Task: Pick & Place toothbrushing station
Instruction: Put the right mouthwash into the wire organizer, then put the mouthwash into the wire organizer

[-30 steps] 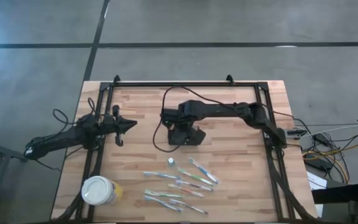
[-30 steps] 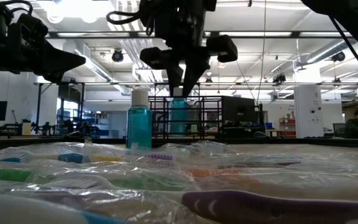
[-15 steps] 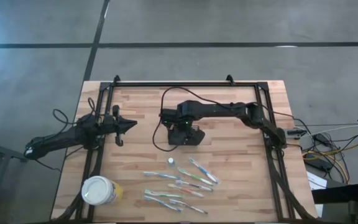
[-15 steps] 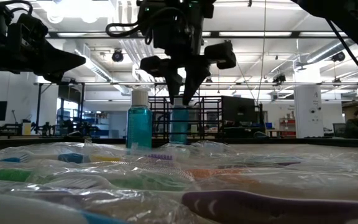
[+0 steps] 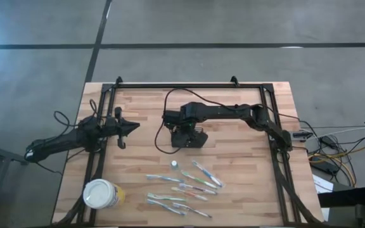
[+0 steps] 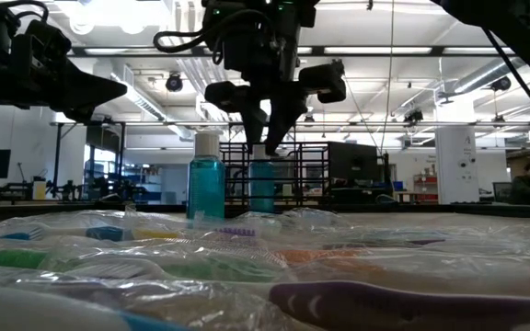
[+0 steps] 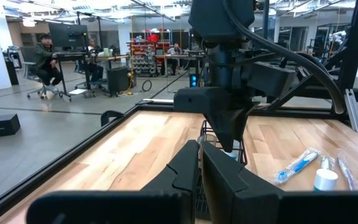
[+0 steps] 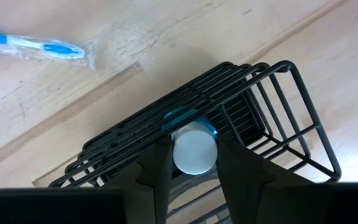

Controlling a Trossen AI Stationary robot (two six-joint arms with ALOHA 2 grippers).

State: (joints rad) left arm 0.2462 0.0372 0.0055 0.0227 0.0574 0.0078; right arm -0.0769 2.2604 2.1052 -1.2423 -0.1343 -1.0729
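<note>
Black wire, blue liquid, pale wood

Black wire mesh caddy (image 8: 229,118); white-capped clear bottle of blue liquid (image 8: 194,148); light wooden plank table (image 5: 239,158); white round tub with yellow label (image 5: 102,194).

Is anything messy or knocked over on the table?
Nothing looks spilled or tipped. The toothbrushes lie in a loose scatter near the front, still in their wrappers. One blue bottle stands upright, and another stands in the caddy under the right gripper.
</note>
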